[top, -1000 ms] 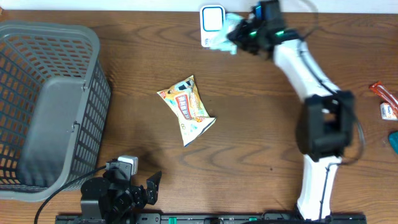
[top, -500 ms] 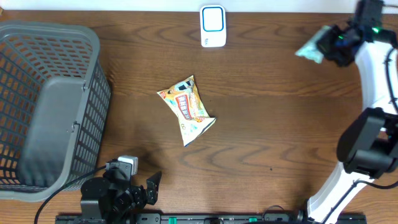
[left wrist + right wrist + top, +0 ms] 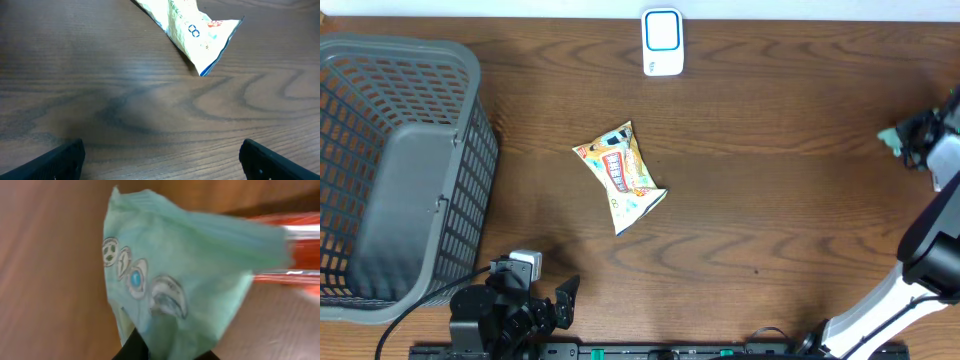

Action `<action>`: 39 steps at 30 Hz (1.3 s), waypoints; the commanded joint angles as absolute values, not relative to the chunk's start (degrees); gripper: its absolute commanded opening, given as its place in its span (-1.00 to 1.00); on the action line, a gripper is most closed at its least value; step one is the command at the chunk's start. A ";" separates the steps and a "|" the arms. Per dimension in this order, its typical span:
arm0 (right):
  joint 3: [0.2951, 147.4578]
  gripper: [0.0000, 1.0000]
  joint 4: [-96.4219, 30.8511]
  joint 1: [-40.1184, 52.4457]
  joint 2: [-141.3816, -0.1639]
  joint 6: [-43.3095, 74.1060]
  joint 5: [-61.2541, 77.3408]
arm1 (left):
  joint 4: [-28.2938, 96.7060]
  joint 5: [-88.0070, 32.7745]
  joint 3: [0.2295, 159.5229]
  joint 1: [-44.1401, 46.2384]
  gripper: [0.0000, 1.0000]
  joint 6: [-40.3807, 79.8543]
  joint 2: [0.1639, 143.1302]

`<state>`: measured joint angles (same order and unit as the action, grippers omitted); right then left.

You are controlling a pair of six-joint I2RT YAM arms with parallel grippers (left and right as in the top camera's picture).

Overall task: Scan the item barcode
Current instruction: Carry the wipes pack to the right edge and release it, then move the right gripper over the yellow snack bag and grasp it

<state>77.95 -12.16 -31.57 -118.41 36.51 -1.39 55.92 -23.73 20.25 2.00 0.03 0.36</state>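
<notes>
Set-down step, likely. The right tool [image 3: 908, 141] clamps the pouch [image 3: 170, 270] at its tips; release it there.

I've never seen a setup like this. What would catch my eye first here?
The bright yellow-and-orange crinkled snack packet lies alone mid-table, loud against the dark wooden table. To its left stands a big grey plastic mesh basket, and at the far edge a small white-and-blue scanner box. The right wrist view is filled by a pale teal plastic packet close to the camera.
</notes>
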 commanded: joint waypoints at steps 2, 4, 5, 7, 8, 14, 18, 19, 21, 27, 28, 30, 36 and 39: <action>75.79 -0.25 -8.91 -32.56 -118.52 35.62 0.75 | 56.60 -24.21 20.25 2.22 0.97 0.08 0.27; 76.12 -0.03 -6.74 -32.53 -118.52 33.78 4.99 | 56.60 -24.21 20.25 2.22 0.97 0.08 0.27; 76.42 0.14 -6.37 -32.53 -118.52 33.01 6.70 | 56.60 -24.21 20.25 2.22 0.97 0.08 0.27; 78.17 0.52 -7.09 -32.58 -118.50 31.44 11.53 | 56.60 -24.21 20.25 2.22 0.97 0.08 0.27; 79.46 0.69 -8.08 -32.60 -118.48 30.85 14.00 | 56.60 -24.21 20.25 2.22 0.97 0.08 0.27; 87.96 0.99 -18.06 -32.58 -117.01 30.46 22.52 | 56.60 -24.21 20.25 2.22 0.97 0.08 0.27; 91.53 0.98 -24.10 -32.53 -114.30 29.71 28.71 | 56.58 -24.21 20.25 2.22 0.97 0.08 0.27; 91.92 0.98 -25.10 -32.40 -113.21 29.71 31.94 | 56.58 -24.21 20.25 2.22 0.97 0.08 0.27; 91.94 0.99 -25.58 -31.88 -111.20 30.83 37.32 | 56.58 -24.21 20.25 2.22 0.97 0.08 0.27; 91.92 0.98 -26.68 -25.56 -107.44 35.20 50.37 | 56.58 -24.21 20.25 2.22 0.97 0.08 0.27; 91.92 0.99 -26.65 -22.55 -107.33 35.20 51.86 | 56.55 -24.21 20.25 2.22 0.97 0.08 0.27; 91.92 0.98 -26.87 -17.50 -107.37 35.07 52.10 | 56.55 -24.21 20.25 2.22 0.97 0.08 0.27; 91.77 0.98 -28.38 1.37 -107.68 27.70 42.59 | 56.55 -24.21 20.25 2.22 0.97 0.08 0.27; 91.77 0.99 -29.80 10.68 -107.81 23.16 33.54 | 56.55 -24.21 20.25 2.22 0.97 0.08 0.27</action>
